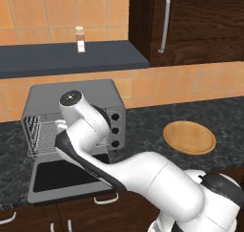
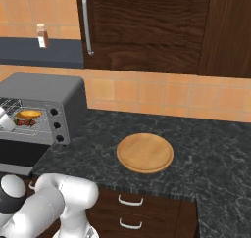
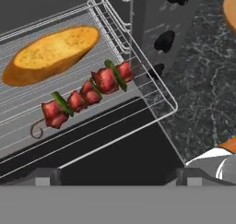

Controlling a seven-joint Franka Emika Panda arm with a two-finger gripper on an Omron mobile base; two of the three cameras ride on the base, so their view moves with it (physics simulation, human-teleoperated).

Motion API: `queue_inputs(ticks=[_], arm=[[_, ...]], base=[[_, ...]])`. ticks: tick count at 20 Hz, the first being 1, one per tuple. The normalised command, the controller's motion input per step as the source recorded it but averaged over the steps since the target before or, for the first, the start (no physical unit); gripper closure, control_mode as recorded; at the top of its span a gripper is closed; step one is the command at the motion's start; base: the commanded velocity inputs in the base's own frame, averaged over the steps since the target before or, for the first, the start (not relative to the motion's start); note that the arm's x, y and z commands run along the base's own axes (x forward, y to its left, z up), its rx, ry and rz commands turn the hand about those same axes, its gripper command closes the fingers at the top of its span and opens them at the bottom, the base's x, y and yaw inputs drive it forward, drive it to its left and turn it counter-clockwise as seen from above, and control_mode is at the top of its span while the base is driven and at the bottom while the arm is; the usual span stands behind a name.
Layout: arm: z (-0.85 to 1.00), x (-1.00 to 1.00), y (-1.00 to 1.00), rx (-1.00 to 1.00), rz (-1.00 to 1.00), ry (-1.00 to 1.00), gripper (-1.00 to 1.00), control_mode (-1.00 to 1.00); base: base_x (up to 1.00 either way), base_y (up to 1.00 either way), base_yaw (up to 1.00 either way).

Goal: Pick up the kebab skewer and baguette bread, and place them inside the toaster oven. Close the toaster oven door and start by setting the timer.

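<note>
**Spotter:** Where do things stand?

**Me:** The toaster oven (image 1: 76, 126) has its toaster oven door (image 1: 66, 176) dropped flat. On the rack lie the baguette bread (image 3: 50, 55) and, just in front, the kebab skewer (image 3: 85, 95). My gripper (image 3: 117, 174) hangs spread wide, holding nothing.

**Spotter:** Risks?

**Me:** Swinging the door up could clip the rack's protruding front edge; my fingers could also nudge the skewer.

Both base views look forward and down from behind the arm, left and right, sharing the toaster oven (image 1: 76, 126) and worktop (image 2: 196, 149). The hand view looks closely down onto the oven's wire rack (image 3: 115, 108).
</note>
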Motion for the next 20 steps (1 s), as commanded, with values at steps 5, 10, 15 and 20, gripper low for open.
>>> queue_inputs(ticks=[5,10,15,20], arm=[[-0.22,0.0,-0.37,0.0,0.34,-0.07,-1.0,-1.0],[-0.19,0.0,-0.3,0.0,0.29,-0.16,-1.0,-1.0],[-0.26,0.0,-0.01,0.0,0.17,-0.16,-1.0,-1.0],[-0.1,0.03,0.07,0.0,0.0,-0.07,-1.0,-1.0]], base=[[0.0,0.0,0.0],[0.0,0.0,0.0],[0.0,0.0,0.0],[0.0,0.0,0.0]])
